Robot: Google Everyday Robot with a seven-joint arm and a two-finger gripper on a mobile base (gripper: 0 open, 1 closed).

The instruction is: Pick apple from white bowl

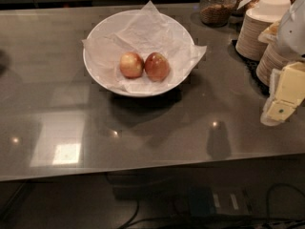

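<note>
The white bowl, lined with crinkled white paper, sits on the grey counter toward the back centre. Two apples lie side by side in it. The paler yellow-pink apple is on the left, the darker red apple on the right, touching or nearly touching. My gripper, cream-coloured, hangs at the right edge of the view above the counter, well to the right of the bowl and apart from it. It holds nothing that I can see.
Stacks of beige paper bowls stand at the back right, close behind the gripper. A glass jar with brown contents stands behind the bowl. The counter's front edge runs across the lower view, with cables below.
</note>
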